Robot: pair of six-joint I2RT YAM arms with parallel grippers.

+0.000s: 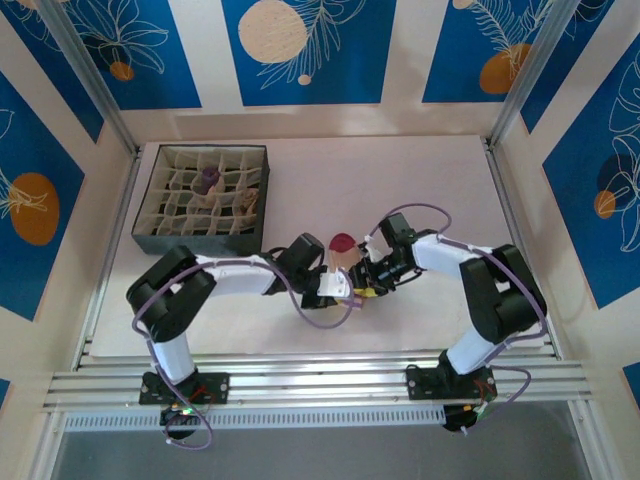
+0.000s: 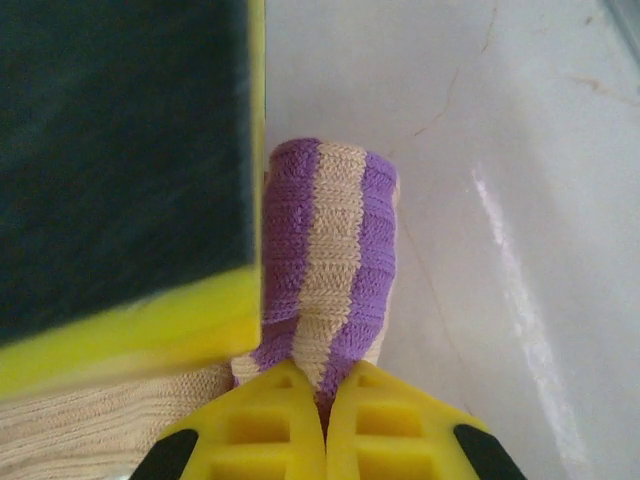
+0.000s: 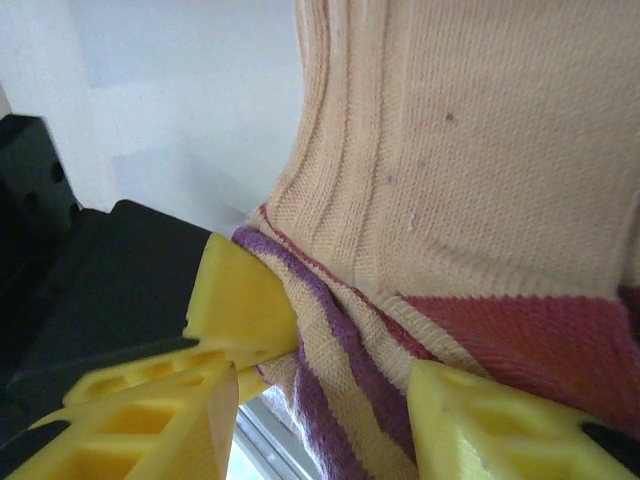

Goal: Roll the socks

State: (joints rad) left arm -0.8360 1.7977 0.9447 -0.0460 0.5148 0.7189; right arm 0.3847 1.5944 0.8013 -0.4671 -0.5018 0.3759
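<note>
A tan sock with a dark-red toe (image 1: 342, 243) lies mid-table between both arms. Its purple-and-tan striped cuff (image 2: 330, 250) stands up from the table. My left gripper (image 2: 325, 378) is shut on the base of that cuff, its yellow fingertips (image 3: 243, 300) pinching the stripes. My right gripper (image 3: 320, 425) is open, its two yellow fingers (image 3: 480, 425) on either side of the cuff, right against the left gripper. In the top view the left gripper (image 1: 345, 288) and right gripper (image 1: 370, 272) meet over the sock (image 3: 480, 150).
A black organizer box (image 1: 150, 240) with a tan grid of cells stands at the back left. A rolled purple sock (image 1: 207, 180) sits in one cell. Metal rails (image 1: 320, 380) run along the near edge. The pale table (image 1: 440, 190) is walled at the back, left and right.
</note>
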